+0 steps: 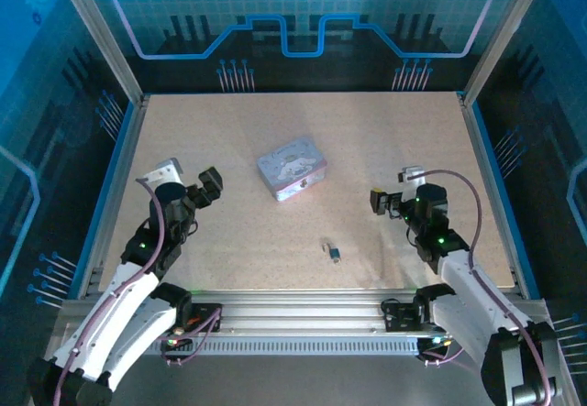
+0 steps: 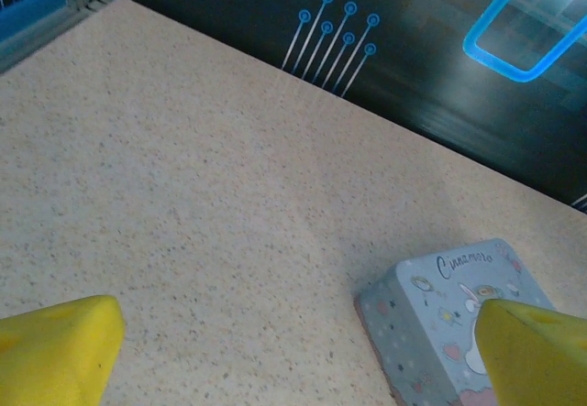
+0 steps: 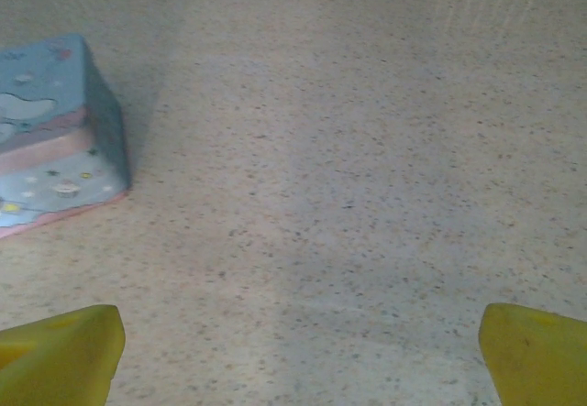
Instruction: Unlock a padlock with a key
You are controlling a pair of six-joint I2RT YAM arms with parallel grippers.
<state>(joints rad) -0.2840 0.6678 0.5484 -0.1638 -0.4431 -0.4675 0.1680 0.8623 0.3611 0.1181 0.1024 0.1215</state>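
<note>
One tin box (image 1: 292, 171), one padlock (image 1: 332, 251), left gripper (image 1: 198, 192), right gripper (image 1: 392, 194), jaws wide.

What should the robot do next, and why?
Probably move the right gripper toward the padlock. It and the left gripper are open and empty, the padlock lies untouched on the table, and the right one looks closer.

The tin box (image 1: 292, 172) stands centrally on the surface (image 1: 385, 131); the padlock (image 1: 332, 252) lies well apart, with open passage between.
</note>
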